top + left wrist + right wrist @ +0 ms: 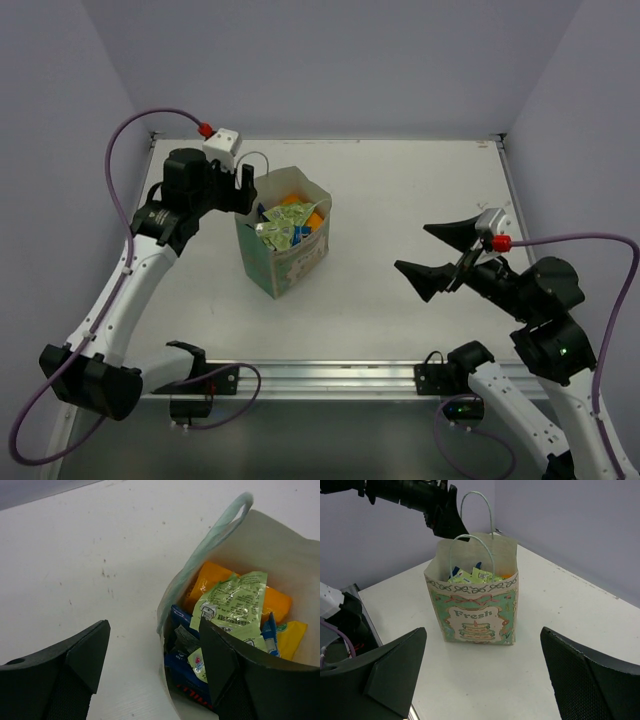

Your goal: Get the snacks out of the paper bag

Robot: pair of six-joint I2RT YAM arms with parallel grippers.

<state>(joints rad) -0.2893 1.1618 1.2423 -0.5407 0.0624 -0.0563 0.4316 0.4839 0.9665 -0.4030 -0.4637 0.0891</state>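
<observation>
Left claw (154, 630), jaws apart, straddles the rim of the paper bag (285, 262); closing here could pinch paper, not snacks (232, 602), and tip it. Right claw (411, 248) gapes, well apart.

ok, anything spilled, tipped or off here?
Nothing stands out. The paper bag stands upright with the snacks all inside, none spilled. The left claw is open at its rim. The right claw is open and well clear.

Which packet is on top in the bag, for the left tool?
The large pale green sachet, lying crinkled over the orange pouch; the dark blue packets sit lower, against the paper bag wall.
</observation>
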